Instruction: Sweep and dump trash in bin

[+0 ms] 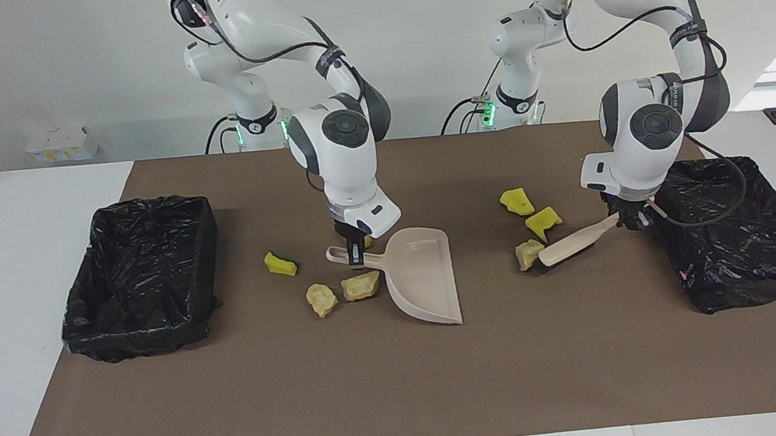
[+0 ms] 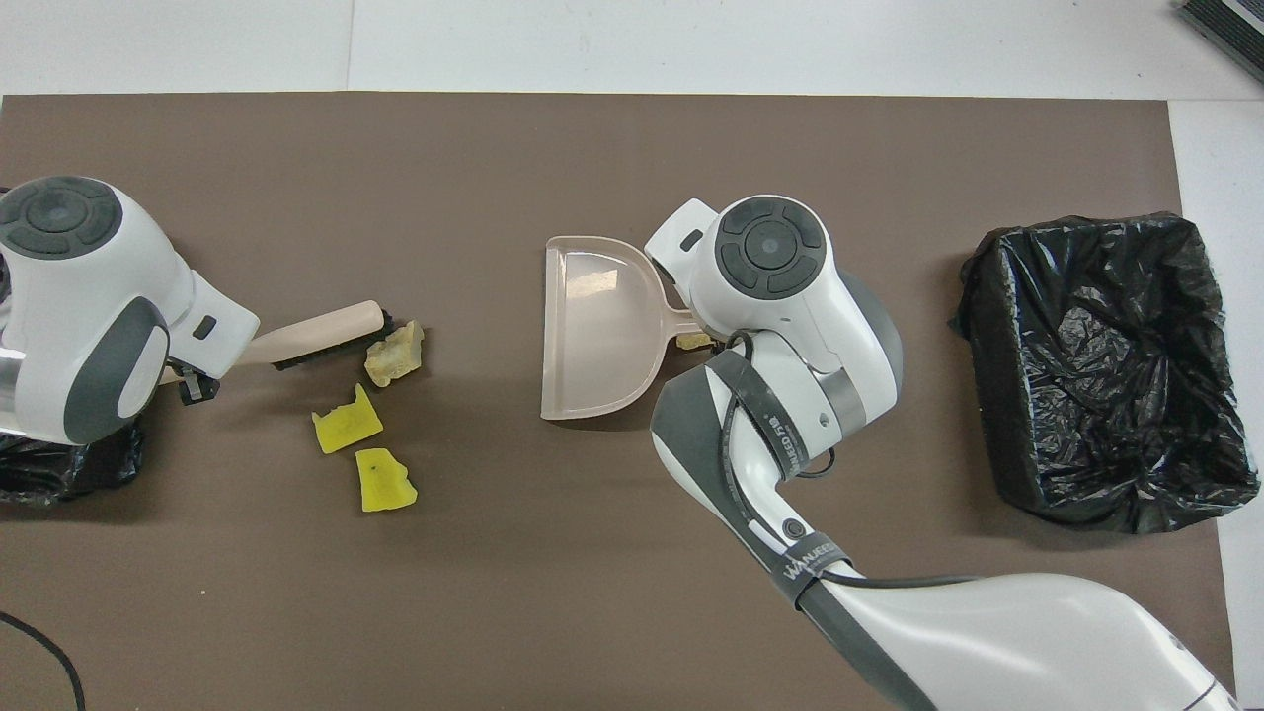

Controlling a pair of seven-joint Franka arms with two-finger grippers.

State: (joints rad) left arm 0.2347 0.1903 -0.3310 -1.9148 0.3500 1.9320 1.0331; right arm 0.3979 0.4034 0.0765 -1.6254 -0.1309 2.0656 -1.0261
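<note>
Presently, seven trash pieces in two groups on the brown mat (image 1: 403, 385) covering the bench.

Left arm's end: beige lump (image 1: 528, 253) touching the brush's (image 1: 576, 243) bristle head; two yellow-green wedges (image 1: 543, 222) (image 1: 516, 201) just beside it, nearer the robots, well apart from the dustpan (image 1: 425, 278). Brush long axis runs slantwise: bristle end low, toward the table's middle; handle end raised toward the black-lined bin (image 1: 740, 229) at that end. Left end effector (image 1: 630, 218) clamped on the brush handle, over the mat beside that bin.

Middle: dustpan tilted, mouth edge at the mat and handle held up, long axis slanted, handle (image 1: 345, 255) pointing toward the right arm's end, open mouth toward the left arm's end and away from the robots. Right end effector (image 1: 357, 243) closed on the handle. Two beige lumps (image 1: 361, 286) (image 1: 321, 299) just beside the pan on its handle side, farther from the robots than the handle; one yellow-green wedge (image 1: 280, 264) toward the second bin (image 1: 140, 275). Brown lump (image 1: 366, 242) mostly hidden by the right end effector
</note>
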